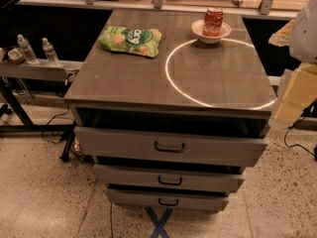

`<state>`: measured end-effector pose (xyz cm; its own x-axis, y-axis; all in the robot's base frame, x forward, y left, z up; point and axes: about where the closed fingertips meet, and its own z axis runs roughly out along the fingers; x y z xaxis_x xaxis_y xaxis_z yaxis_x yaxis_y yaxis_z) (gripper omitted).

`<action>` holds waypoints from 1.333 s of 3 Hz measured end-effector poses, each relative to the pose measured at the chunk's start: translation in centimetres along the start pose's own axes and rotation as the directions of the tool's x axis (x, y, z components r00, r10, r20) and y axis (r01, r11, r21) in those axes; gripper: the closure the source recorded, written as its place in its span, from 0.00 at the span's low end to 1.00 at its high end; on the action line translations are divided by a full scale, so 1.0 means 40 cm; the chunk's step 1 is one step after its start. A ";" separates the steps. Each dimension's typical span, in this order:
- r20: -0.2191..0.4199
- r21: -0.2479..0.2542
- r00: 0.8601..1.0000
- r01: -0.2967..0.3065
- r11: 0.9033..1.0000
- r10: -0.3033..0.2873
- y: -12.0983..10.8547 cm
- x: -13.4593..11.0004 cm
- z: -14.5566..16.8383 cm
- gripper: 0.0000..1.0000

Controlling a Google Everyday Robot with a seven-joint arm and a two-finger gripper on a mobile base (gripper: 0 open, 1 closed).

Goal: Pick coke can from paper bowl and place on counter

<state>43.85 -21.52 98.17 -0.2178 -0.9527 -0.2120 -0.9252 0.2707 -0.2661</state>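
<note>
The coke can [213, 22], red with a silver top, stands upright in the paper bowl [211, 32], a small white bowl at the far right of the counter [148, 78]. The counter is a glossy grey-brown top with a bright ring-shaped reflection [171, 81]. My gripper [297, 90] shows only as white and yellowish arm parts at the right edge of the view, off the counter's right side and well short of the can. It holds nothing that I can see.
A green snack bag [132, 39] lies at the far left of the counter. Three grey drawers [169, 146] stand slightly pulled out below. Two water bottles [37, 50] stand on a low shelf at left. Cables [54, 128] lie on the floor.
</note>
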 end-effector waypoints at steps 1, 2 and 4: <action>0.000 0.000 1.000 0.000 1.000 0.000 0.000 0.000 0.000 0.00; 0.035 0.014 0.999 0.006 1.000 -0.006 -0.041 -0.027 0.021 0.00; 0.217 0.191 0.974 0.016 0.981 -0.059 -0.366 -0.174 0.099 0.00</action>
<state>60.13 -18.30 99.80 -0.0903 -0.9141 -0.3953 -0.8521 0.2764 -0.4445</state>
